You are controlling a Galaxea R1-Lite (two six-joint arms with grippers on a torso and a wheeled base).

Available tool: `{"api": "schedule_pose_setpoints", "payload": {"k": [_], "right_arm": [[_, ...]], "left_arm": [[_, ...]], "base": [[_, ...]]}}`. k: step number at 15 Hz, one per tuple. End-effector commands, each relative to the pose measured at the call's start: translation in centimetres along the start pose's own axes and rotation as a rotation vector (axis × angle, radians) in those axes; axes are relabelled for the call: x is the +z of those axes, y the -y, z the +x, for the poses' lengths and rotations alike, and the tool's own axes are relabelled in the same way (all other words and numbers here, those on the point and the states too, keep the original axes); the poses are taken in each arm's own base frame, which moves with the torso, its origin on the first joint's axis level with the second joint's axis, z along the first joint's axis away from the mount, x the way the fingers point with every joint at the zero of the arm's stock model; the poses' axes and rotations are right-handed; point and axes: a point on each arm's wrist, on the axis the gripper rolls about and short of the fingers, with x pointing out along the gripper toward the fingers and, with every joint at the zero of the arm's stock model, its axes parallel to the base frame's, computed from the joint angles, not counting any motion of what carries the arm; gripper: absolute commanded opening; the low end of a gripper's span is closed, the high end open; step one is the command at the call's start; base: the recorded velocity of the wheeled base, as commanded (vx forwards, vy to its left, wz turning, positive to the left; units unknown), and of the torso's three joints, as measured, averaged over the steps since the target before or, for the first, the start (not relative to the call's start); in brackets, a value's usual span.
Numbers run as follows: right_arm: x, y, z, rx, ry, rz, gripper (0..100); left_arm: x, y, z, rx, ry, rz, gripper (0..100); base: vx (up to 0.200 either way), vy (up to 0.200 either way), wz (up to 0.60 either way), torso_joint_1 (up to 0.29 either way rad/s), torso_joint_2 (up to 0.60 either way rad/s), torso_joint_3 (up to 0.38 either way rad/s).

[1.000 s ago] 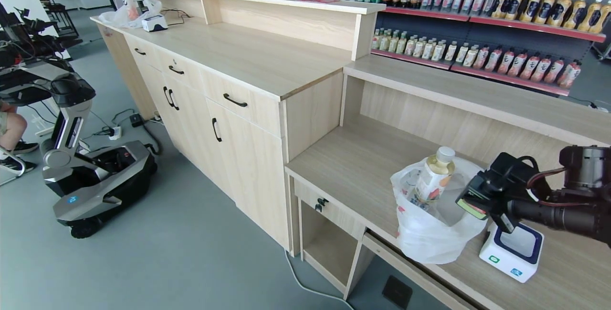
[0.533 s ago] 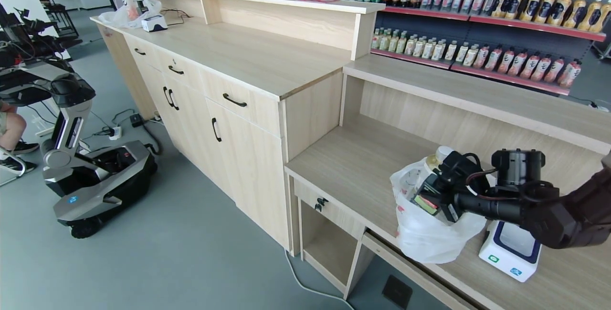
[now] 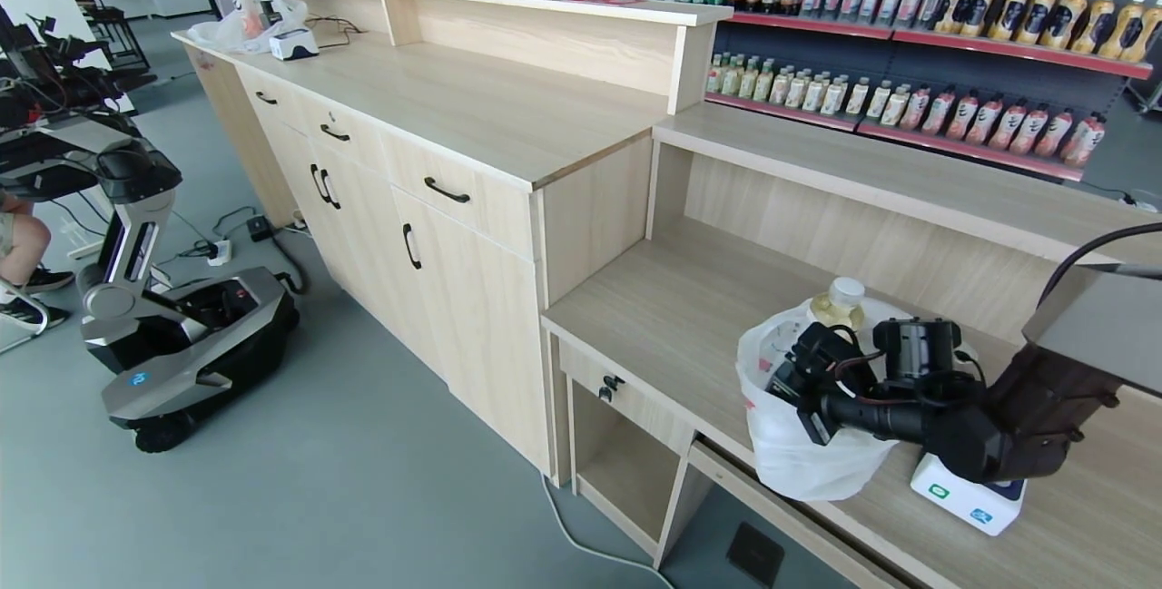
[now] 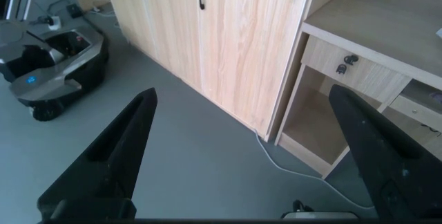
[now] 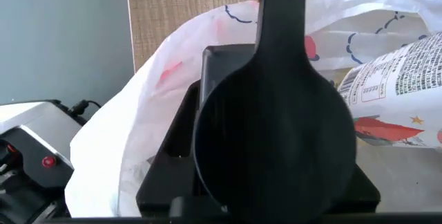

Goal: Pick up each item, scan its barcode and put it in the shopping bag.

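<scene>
1. Left claw: two black, matte, tapered fingers stand wide apart with nothing between them. The claw hangs over the smooth grey floor, in front of the pale wood-grain cabinet doors.

2. White box-shaped barcode scanner with rounded corners: it sits on the light wood-grain table near the front edge. It is partly under the right arm and just beside the bag.

3. Thin white plastic shopping bag: crinkled and translucent, with red and blue printed marks. It stands on the same table with its mouth open upward.

4. Right claw: black, and sunk into the mouth of the bag. It is partly closed, holding a black rounded thing close before the wrist camera.

5. Pale-yellow plastic drink bottle with a white screw cap: inside the bag and upright, just beyond the right claw, with its cap above the bag's rim. Its glossy printed label shows in the right wrist view.

6. Taller wood-laminate counter: flat-topped, with black bar handles on its drawers. A second white plastic bag lies at its far end.

7. Red-edged wall shelves: they carry close rows of capped bottles.
</scene>
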Motion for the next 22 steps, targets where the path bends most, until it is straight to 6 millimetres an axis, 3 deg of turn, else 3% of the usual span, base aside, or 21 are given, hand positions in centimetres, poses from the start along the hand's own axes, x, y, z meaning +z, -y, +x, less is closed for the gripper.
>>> {"api": "schedule_pose_setpoints", "payload": {"k": [1,5,6,10,12,14,16,17,18,19,20,22], "right_arm": [[-0.6,0.1,0.5,0.002,-0.013,0.007,0],[-0.9,0.9,0.7,-0.018,-0.015,0.025,0],[-1.0,1.1,0.7,-0.022,-0.017,0.032,100],[-1.2,1.7,-0.2,-0.042,-0.022,0.083,100],[1.2,2.5,-1.8,-0.080,0.044,0.135,100],[5.7,2.9,-4.8,-0.098,0.130,0.148,100],[8.1,2.9,-7.8,-0.108,0.150,0.112,100],[8.7,2.9,-8.8,-0.122,0.163,0.093,100],[9.5,2.6,-11.4,-0.150,0.180,0.046,100],[9.4,2.4,-12.5,-0.163,0.184,0.040,100],[9.1,1.9,-14.9,-0.201,0.195,0.029,100],[8.8,2.8,-17.7,-0.340,0.166,-0.041,100]], "left_arm": [[0.0,0.0,0.0,0.000,0.001,-0.001,100],[0.0,0.0,0.0,0.000,0.001,-0.001,100],[0.0,0.0,0.0,0.000,0.001,-0.001,100],[0.0,0.0,0.0,0.000,0.001,-0.001,100],[0.0,0.0,0.0,0.000,0.001,-0.001,100],[0.0,0.0,0.0,0.000,0.001,-0.001,100],[0.0,0.0,0.0,0.000,0.001,-0.001,100],[0.0,0.0,0.0,0.000,0.001,-0.001,100],[0.0,0.0,0.0,0.000,0.001,-0.001,100],[0.0,0.0,0.0,0.000,0.001,-0.001,100],[0.0,0.0,0.0,0.000,0.001,-0.001,100],[0.0,0.0,0.0,0.000,0.001,-0.001,100]], "base": [[0.000,0.000,0.00,0.000,0.00,0.000],[0.000,0.000,0.00,0.000,0.00,0.000],[0.000,0.000,0.00,0.000,0.00,0.000],[0.000,0.000,0.00,0.000,0.00,0.000],[0.000,0.000,0.00,0.000,0.00,0.000],[0.000,0.000,0.00,0.000,0.00,0.000],[0.000,0.000,0.00,0.000,0.00,0.000],[0.000,0.000,0.00,0.000,0.00,0.000],[0.000,0.000,0.00,0.000,0.00,0.000],[0.000,0.000,0.00,0.000,0.00,0.000],[0.000,0.000,0.00,0.000,0.00,0.000],[0.000,0.000,-0.30,0.001,0.00,-0.001]]}}
